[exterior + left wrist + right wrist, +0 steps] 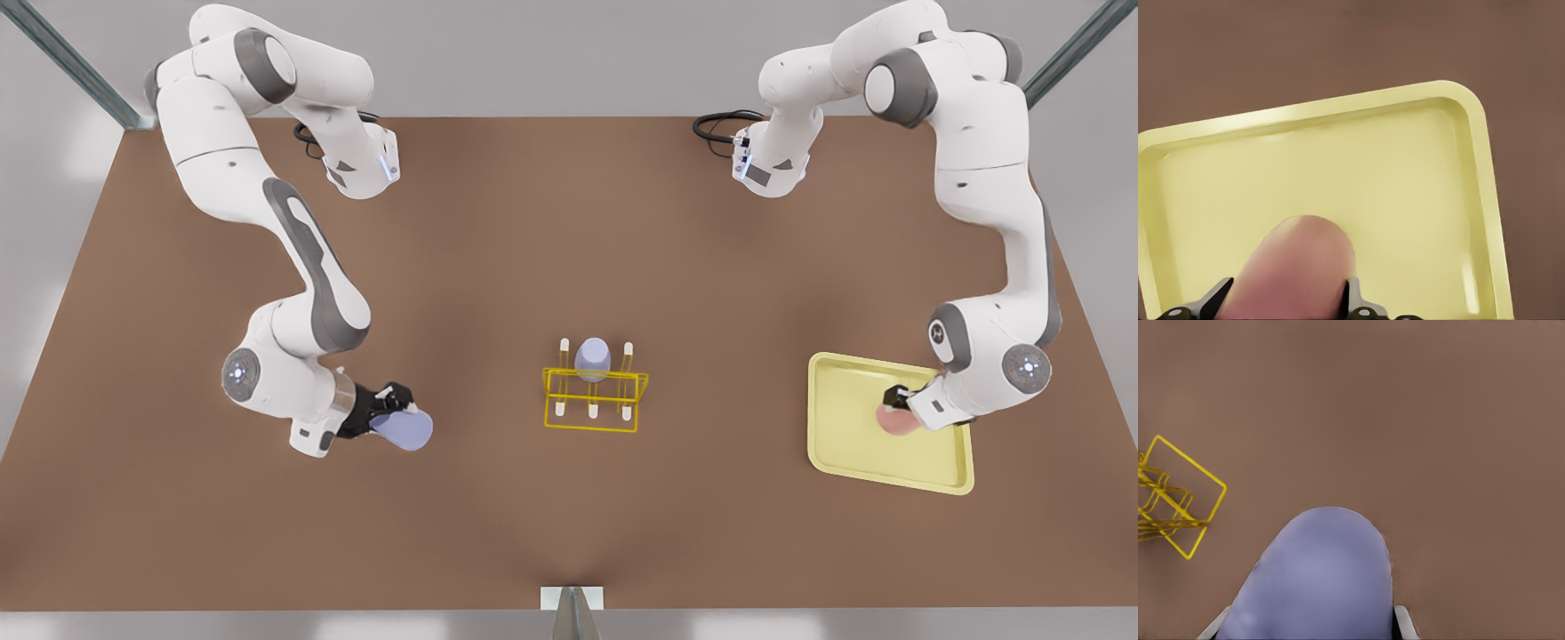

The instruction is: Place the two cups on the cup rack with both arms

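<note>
In the front view my right gripper (394, 412), on the front view's left, is shut on a lavender-blue cup (404, 429) held tilted above the table, to the left of the yellow cup rack (594, 402). The right wrist view shows that cup (1318, 580) between my fingers, with the rack (1171, 497) off to one side. Another lavender-blue cup (591, 358) sits upside down on a back peg of the rack. My left gripper (894, 404), on the front view's right, is shut on the salmon pink cup (893, 420) over the pale-yellow tray (853, 449). The left wrist view shows the pink cup (1288, 267) between my fingers (1353, 293).
The brown table (569, 249) is bare between the rack and the tray and in front of the rack. The tray's raised rim (1471, 107) surrounds the pink cup. Both arm bases stand at the table's far edge.
</note>
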### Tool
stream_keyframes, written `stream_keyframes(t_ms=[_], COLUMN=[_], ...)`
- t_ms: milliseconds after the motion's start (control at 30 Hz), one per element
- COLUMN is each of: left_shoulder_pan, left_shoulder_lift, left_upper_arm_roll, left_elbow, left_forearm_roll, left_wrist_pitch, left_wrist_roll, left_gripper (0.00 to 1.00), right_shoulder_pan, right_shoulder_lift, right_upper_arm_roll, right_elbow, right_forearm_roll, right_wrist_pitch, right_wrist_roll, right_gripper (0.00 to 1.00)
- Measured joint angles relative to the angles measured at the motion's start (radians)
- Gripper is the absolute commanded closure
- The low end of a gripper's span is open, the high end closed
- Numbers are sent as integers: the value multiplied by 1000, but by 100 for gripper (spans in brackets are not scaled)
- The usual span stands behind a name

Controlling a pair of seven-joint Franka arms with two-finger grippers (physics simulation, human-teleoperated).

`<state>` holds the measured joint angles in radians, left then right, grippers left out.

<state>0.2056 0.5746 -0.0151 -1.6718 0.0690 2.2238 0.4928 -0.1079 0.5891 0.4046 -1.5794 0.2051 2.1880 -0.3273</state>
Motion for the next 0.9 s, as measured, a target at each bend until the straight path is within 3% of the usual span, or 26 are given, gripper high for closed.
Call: stream_keyframes(t_ms=[133, 367, 700, 900], left_shoulder_pan=[-31, -273, -502, -543], left_shoulder_lift=[0, 25, 203, 221], left_upper_arm_roll=[-116, -155, -188, -187], left_elbow=[128, 274, 615, 643], left_forearm_roll=[-2, -41, -94, -96], left_wrist_pitch=[-155, -334, -396, -378], left_wrist_roll=[-70, -304, -738, -939], left_gripper=[17, 17, 16, 16], right_shoulder_pan=[85, 200, 288, 311], right_shoulder_lift=[14, 102, 192, 228], right_upper_arm_roll=[0, 0, 12, 14], right_elbow=[47, 185, 285, 290], right_forearm_roll=[85, 170, 204, 205], right_wrist_pitch=[-2, 3, 22, 45], right_wrist_roll=[55, 153, 254, 292], right_gripper=[20, 20, 20, 20])
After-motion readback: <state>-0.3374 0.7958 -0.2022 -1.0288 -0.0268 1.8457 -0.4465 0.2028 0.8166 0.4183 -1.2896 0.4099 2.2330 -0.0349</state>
